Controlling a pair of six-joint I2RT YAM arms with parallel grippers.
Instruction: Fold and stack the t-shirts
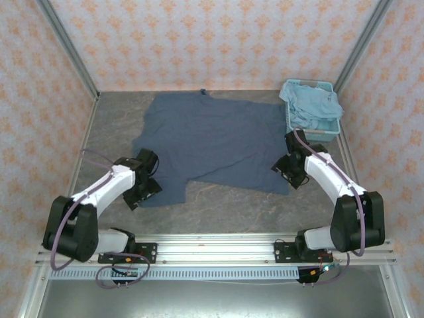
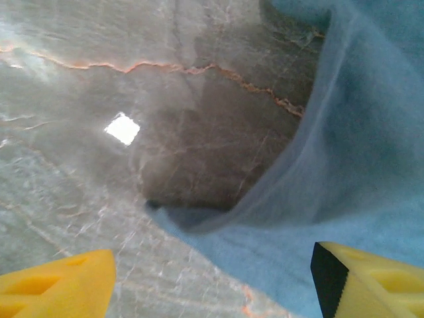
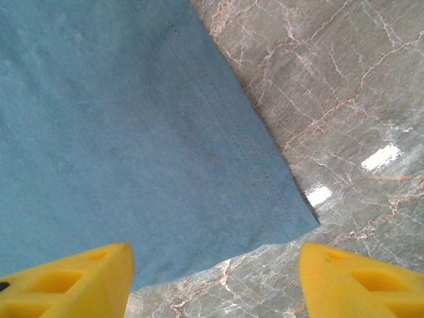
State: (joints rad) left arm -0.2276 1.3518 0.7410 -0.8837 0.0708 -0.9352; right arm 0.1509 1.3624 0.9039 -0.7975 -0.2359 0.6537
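Across the veined stone-look tabletop [image 1: 232, 205] I see the slate-blue t-shirt [image 1: 212, 142] lying soft and mostly flat; my left gripper [image 2: 212, 278] and right gripper [image 3: 215, 275] both stand spread, empty, over its edges.

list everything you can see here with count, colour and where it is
dark slate-blue cotton t-shirt: one, slate-blue, spread flat mid-table
pale sky-blue cotton t-shirt: one, pale blue, bunched in the basket
light blue plastic slatted basket: one, light blue, far right corner of table
grey marble-look table: one, grey with orange veins, under everything
left gripper: one, yellow fingers, open at the dark shirt's near left edge
right gripper: one, yellow fingers, open over its near right corner
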